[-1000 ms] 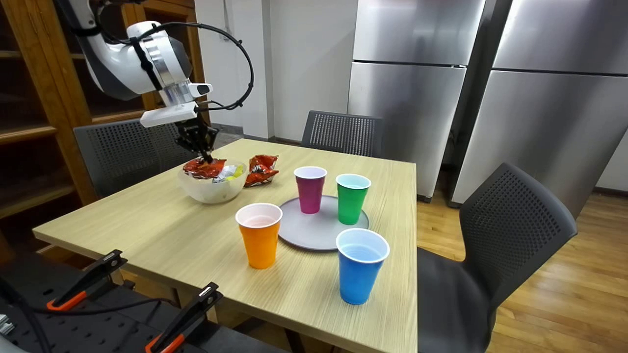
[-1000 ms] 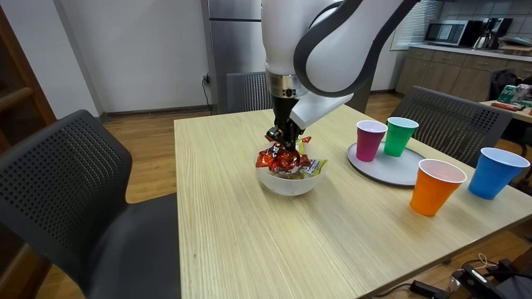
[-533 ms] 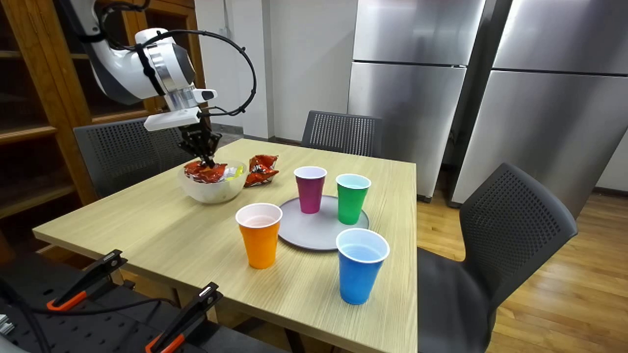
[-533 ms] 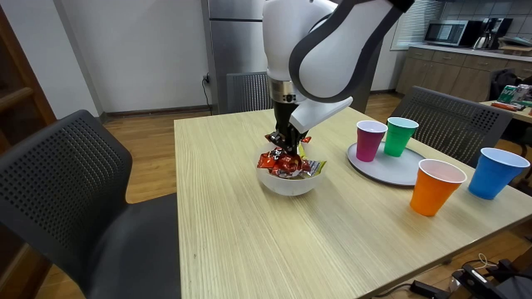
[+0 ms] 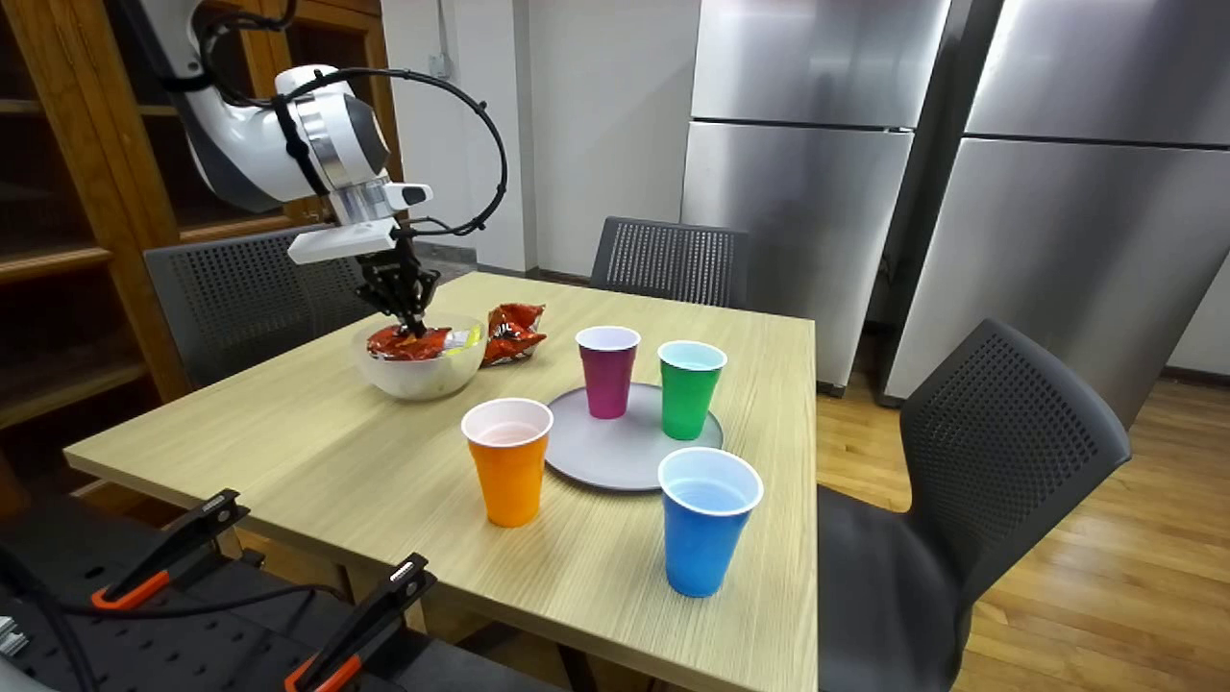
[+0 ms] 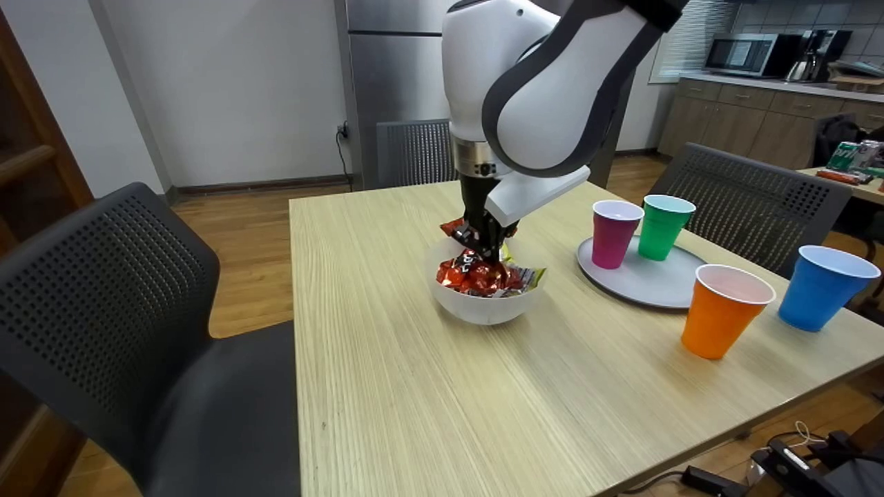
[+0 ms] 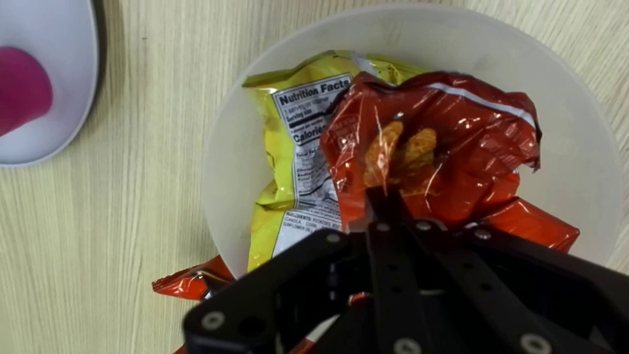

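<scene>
We find the red bag (image 7: 442,147) crumpled inside the whitish bowl (image 7: 575,157), partly overlapping the yellow bag (image 7: 307,162). In the wrist view its long axis runs roughly across the bowl, chip print facing up, serrated end pointing at the bowl wall opposite the yellow bag; the yellow bag lies lengthwise along its own side of the bowl. We note the gripper (image 7: 385,199) with its jaws narrowed right together, tips against the red bag; whether foil is pinched between them we cannot tell. The arm (image 5: 259,149) reaches in from above, wrist bent so that the gripper points steeply down into the bowl, slightly tilted. We record a second red bag (image 5: 514,332) on the table (image 6: 387,386), just beside the bowl.
</scene>
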You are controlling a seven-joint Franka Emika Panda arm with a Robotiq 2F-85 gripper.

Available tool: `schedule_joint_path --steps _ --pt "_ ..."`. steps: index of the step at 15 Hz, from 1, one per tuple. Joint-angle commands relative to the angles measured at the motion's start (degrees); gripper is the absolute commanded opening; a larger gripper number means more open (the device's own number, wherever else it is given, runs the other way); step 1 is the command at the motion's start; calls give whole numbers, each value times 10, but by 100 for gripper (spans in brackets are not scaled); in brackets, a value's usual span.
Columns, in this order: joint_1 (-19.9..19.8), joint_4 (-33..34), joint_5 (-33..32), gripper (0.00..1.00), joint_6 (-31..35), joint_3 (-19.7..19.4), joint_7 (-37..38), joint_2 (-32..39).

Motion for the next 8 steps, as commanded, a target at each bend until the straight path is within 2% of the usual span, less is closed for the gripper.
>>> schedule_joint_path --steps 1,3,4,5,8 --pt "15 6 17 0 -13 -11 -21 8" --pt "17 4 18 0 -13 -10 -25 7" --pt "16 1 20 26 -13 -5 -33 5" --pt "16 -1 20 27 -10 -3 -38 3" --pt "17 -17 21 48 4 5 -58 -11"
